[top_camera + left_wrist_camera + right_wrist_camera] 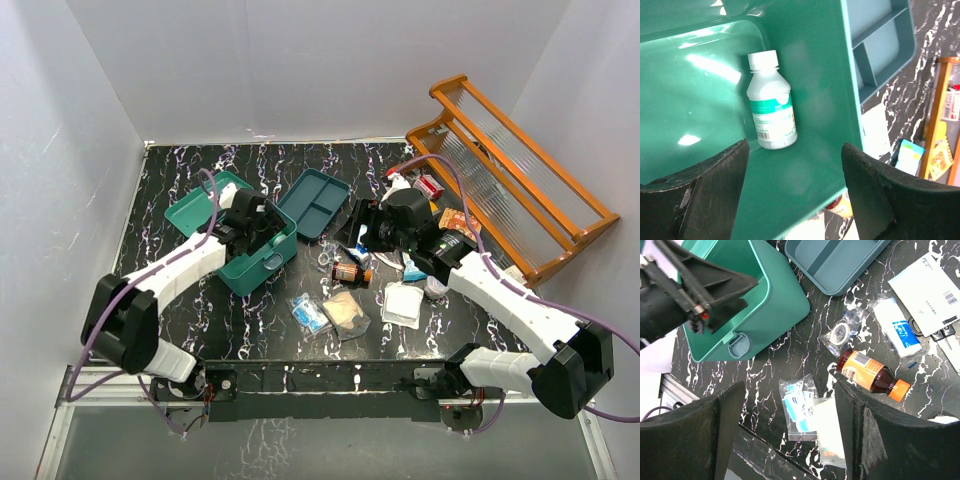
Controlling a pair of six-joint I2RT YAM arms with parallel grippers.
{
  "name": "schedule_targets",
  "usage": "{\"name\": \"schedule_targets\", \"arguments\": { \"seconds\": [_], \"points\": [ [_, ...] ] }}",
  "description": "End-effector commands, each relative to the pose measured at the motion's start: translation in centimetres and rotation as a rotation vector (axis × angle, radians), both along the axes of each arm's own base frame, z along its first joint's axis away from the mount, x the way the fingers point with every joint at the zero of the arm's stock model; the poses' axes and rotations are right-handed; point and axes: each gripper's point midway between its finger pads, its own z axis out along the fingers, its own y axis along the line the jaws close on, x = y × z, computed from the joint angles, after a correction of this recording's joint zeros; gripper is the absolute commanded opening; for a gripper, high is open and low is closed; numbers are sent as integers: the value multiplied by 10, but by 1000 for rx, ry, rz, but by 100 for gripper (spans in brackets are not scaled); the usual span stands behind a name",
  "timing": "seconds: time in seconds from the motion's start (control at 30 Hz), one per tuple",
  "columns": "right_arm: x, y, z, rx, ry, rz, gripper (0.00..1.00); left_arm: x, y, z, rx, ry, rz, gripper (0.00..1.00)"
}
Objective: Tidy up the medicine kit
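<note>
The left claw (794,150) stands spread and empty above the open medicine kit (262,262); 1 white bottle (771,102) lies inside at its 11 o'clock. The right claw (789,390) is spread too, empty, with a brown bottle (871,374) at its 3 o'clock and the kit at 10 o'clock

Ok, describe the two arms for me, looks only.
The left arm and right arm have white shells with black joint housings. A purple cable loops along each. The end effector fingers are broad, matte black wedges, slightly scuffed.
</note>
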Motion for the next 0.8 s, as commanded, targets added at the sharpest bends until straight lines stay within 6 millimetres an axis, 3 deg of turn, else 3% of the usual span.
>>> {"name": "schedule_targets", "arguments": {
  "seconds": [0.0, 0.2, 0.33, 0.6, 0.77],
  "points": [
    [10, -1, 14, 18, -63, -30, 71, -16, 11, 31, 39, -48, -60, 72],
    [12, -7, 2, -3, -22, -82, 71, -38, 7, 52, 78, -89, -283, 73],
    [9, -28, -27, -88, 58, -177, 71, -50, 6, 70, 137, -145, -435, 74],
    [-13, -66, -94, -135, 281, -451, 68, -68, 16, 130, 269, -347, -628, 77],
    [-11, -73, -111, 4, 324, -615, 57, -79, 18, 156, 247, -455, -625, 81]
  ]
}}
